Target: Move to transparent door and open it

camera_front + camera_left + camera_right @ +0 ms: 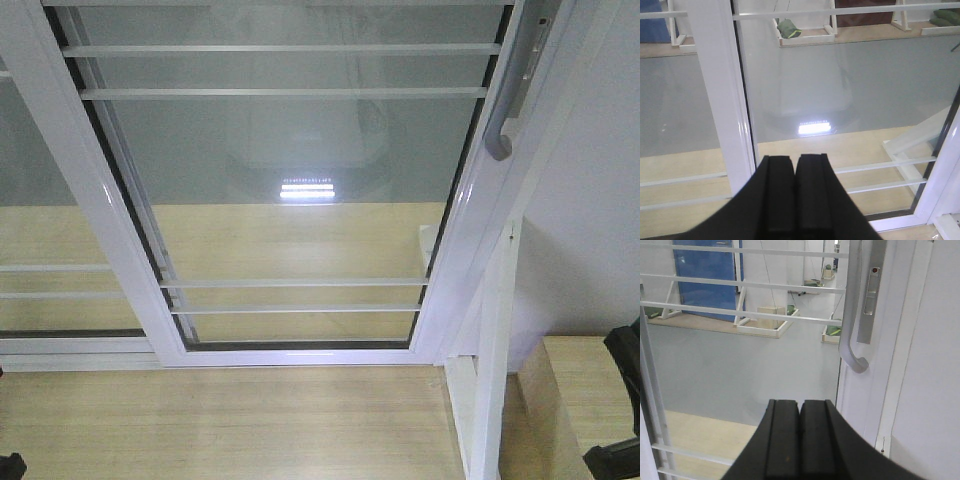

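**Pale wood floor (200,420), glass slider dead ahead, both grippers closed & empty**

Nearest the cams: the black left gripper (795,200) has its two flat pads pressed together w/ nothing between them. It points at the lower part of the glass. The black right gripper (800,440) is the same, pads meeting, no gap, nothing held. It's aimed toward the handle side and is clear of the handle. At the front cam's lower right, a light wooden block (570,400) stands by the plain white wall (590,200).

Next: the transparent door (290,200), a tall clear-glass sliding panel in a white frame, fills the centre of the front view. It stands where the wood floor meets the bottom track. Thin white horizontal rails (290,283) cross it in pairs, low & high. A curved grey metal bar handle (852,340) sits on its right stile, beside a slim grey lock plate (870,290). That stile lies against the white jamb next to the wall, no gap visible. To the left is a second white-framed glass panel (40,200).

Beyond the glass: more wood flooring, then grey floor w/ a bright light reflection (307,190). Far back are a blue door (705,280) & low white frames holding green items (788,28).
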Tool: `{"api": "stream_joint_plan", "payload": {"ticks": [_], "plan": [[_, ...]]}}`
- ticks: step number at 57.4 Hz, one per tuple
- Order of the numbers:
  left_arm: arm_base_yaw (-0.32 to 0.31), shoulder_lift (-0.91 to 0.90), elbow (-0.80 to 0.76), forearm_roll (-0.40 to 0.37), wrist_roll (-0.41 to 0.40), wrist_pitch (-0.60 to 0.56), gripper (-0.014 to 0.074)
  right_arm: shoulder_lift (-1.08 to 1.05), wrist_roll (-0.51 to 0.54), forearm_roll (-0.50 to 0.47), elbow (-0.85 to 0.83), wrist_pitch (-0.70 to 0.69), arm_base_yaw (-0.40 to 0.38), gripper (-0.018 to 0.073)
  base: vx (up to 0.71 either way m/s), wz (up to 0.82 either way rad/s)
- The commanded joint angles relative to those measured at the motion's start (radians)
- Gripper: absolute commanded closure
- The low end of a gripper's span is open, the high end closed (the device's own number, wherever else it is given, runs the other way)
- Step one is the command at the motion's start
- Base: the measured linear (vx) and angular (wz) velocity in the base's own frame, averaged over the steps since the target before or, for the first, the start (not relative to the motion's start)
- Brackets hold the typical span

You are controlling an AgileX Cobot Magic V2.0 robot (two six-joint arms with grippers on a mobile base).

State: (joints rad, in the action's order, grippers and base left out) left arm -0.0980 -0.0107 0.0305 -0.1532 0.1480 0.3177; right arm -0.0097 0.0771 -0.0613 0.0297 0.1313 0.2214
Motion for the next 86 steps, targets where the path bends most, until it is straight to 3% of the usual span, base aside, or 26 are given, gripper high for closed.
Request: {"api": "stream_joint_plan", "payload": {"ticks": [1,55,62,73,86], "plan": [[-0.002,-0.015,0.009,-0.010,0.000,-0.075,0.0594,-0.016,0.008,0.002,0.004,-0.084,-0.003,0.0561,0.01,0.02],[-0.002,-0.015,0.009,0.011,0.002,-0.089,0.0594,-0.016,0.008,0.002,0.004,-0.084,-0.003,0.0561,0.00,0.00],[-0.002,-0.015,0.009,-0.002,-0.023,-0.187,0.0594,-0.016,0.008,0.001,0.004,-0.104,-0.003,0.0561,0.00,0.00],[-0.002,-0.015,0.009,-0.124,-0.130,-0.384,0.0594,-0.016,0.010,0.002,0.003,-0.255,-0.003,0.0561,0.00,0.00],[-0.002,-0.015,0.009,-0.123,-0.129,-0.563,0.0594,-0.016,0.016,0.002,0.002,-0.394,-0.003,0.0561,0.00,0.00]]}}
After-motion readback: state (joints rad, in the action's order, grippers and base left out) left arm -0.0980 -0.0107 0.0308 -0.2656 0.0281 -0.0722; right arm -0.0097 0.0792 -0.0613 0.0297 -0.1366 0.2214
